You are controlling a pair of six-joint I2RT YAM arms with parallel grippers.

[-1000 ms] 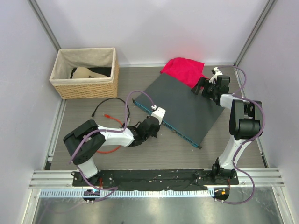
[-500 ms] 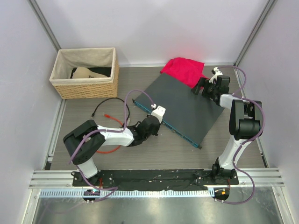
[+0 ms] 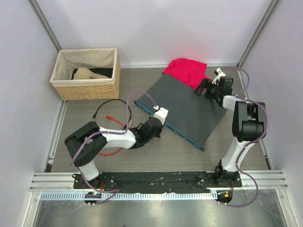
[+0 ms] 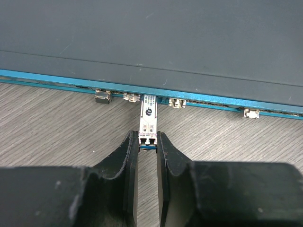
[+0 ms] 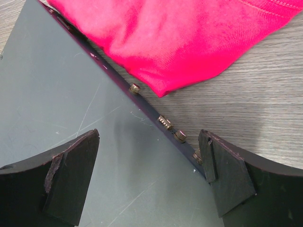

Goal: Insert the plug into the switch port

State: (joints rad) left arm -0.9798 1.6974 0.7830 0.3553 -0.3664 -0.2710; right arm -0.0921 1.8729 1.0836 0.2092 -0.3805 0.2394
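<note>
The left gripper [image 4: 147, 142] is narrow, pinching the tail of the plug [image 4: 148, 116] between its pads. The plug is a slim silver module lying low over the table [image 4: 47, 127], near the table's middle. Its nose is at the mouth of a port [image 4: 149, 97] in the switch's teal face [image 4: 42, 76]; how deep it sits I cannot tell. The switch [image 4: 151, 38] lies askew across the right half of the table, its back corner near the far edge, just beside a red cloth [image 5: 180, 38]. The right gripper [image 5: 147, 146] is wide and holds nothing — its fingers straddle the switch's back edge, well placed to brace it.

The step in hand, as I judge it, is seating the plug. To do it well:
- Keep the plug square to the face and level with the port.
- Push straight along its own axis.
- Let the right arm take the thrust so the switch does not slide.
- Avoid any yaw, which would jam the nose against the port's rim.
- Let go only once the plug sits flush.

The plug carries a small white label with a dark round mark and fine print — too small to read. No brand shows on the switch.
</note>
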